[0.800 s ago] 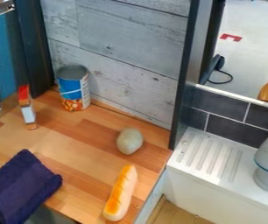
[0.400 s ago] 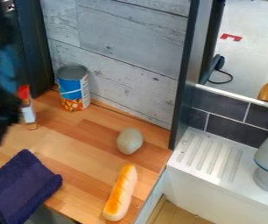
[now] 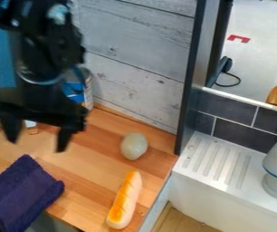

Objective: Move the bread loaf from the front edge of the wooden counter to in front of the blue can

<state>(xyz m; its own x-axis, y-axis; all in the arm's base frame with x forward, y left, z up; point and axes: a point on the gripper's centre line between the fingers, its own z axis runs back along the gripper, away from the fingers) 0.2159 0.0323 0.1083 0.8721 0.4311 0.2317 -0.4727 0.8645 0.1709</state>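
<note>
Camera view: claw (image 3: pixel 36 146) empty, 2 fingers spread
Nearby cloth (image 3: pixel 21 195): lower left, on the bench (image 3: pixel 95 156) edge
Handling: prob light, floppy, not slippery or fragile
Grab: pinch top corner imo

On the worktop (image 3: pixel 98 156), the cloth (image 3: pixel 21 195) lies left of the bread (image 3: pixel 126 200); the can (image 3: pixel 80 90) stands behind.

Black all over, this arm (image 3: pixel 47 52), chunky and angular, with a pale bluish patch (image 3: pixel 57 14) up top, a small light spot (image 3: pixel 15 22) (a screw, maybe), and down below, a broad black claw (image 3: pixel 37 144) with two dark, tapering fingers!
</note>
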